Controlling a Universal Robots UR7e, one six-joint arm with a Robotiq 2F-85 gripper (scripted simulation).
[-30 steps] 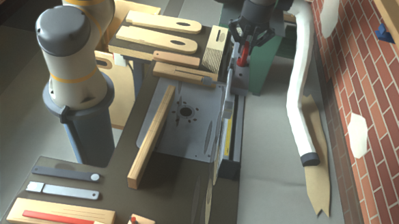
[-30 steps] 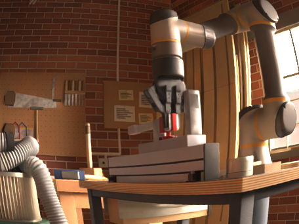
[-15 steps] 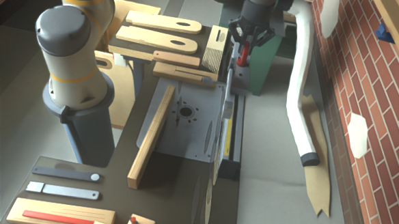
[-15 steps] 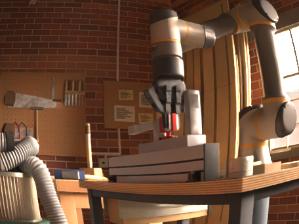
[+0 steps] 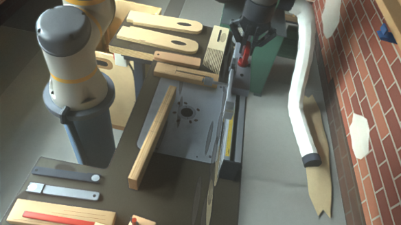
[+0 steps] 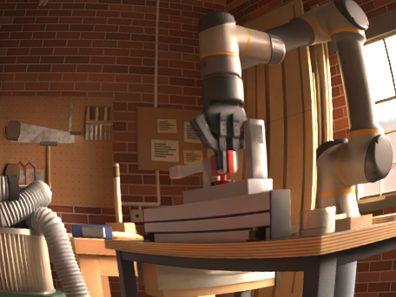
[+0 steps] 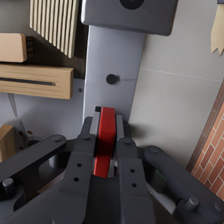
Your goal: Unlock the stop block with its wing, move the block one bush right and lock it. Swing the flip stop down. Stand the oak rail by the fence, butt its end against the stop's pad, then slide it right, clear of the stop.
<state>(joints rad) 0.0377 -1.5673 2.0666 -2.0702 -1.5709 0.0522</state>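
Note:
The red wing (image 7: pixel 104 138) of the stop block (image 6: pixel 228 185) stands upright on top of the fence (image 5: pixel 229 113) at its far end, and my gripper (image 7: pixel 105 156) has both fingers clamped on its two flat sides. The grey flip stop (image 6: pixel 187 169) sticks out level from the block, raised. The oak rail (image 5: pixel 153 136) lies flat on the table, slanting across the left edge of the router plate (image 5: pixel 192 120), well away from the fence. A dark bush hole (image 7: pixel 111 78) shows in the fence top just beyond the wing.
A feather board (image 5: pixel 215 49) and slotted wooden jigs (image 5: pixel 183 73) lie close to the left of the gripper. A dust hose (image 5: pixel 302 89) hangs to the right of the fence. Metal bars and a push block lie at the table's near end.

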